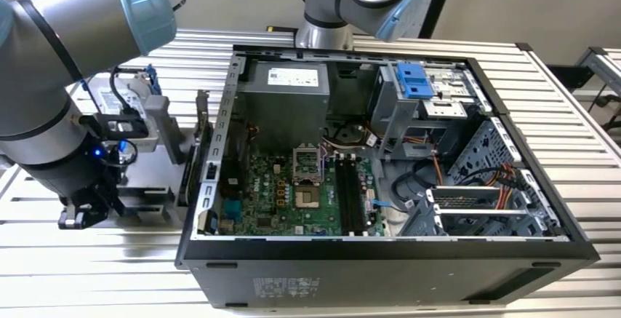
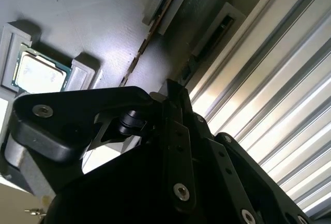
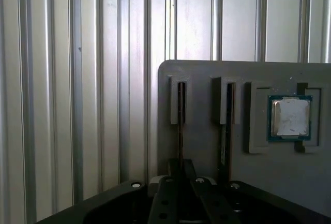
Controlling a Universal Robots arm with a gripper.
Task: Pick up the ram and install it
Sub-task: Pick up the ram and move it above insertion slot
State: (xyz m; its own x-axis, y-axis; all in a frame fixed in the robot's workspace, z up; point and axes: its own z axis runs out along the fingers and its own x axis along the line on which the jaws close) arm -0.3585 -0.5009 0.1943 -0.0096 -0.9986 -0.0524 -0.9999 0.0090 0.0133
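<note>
Lining up over the grey tray on the bench, the gripper sat in line with the ram, on edge in the slot nearest the tray's edge, long axis running straight away. Grip state? Closed.

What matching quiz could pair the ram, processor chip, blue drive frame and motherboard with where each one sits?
1 ram
2 processor chip
3 blue drive frame
4 motherboard

A flat in a pocket of the grey tray
B on the floor of the open case
C on edge in a slot of the grey tray
D in the open case's drive cage

Pairs: 1-C, 2-A, 3-D, 4-B
</note>
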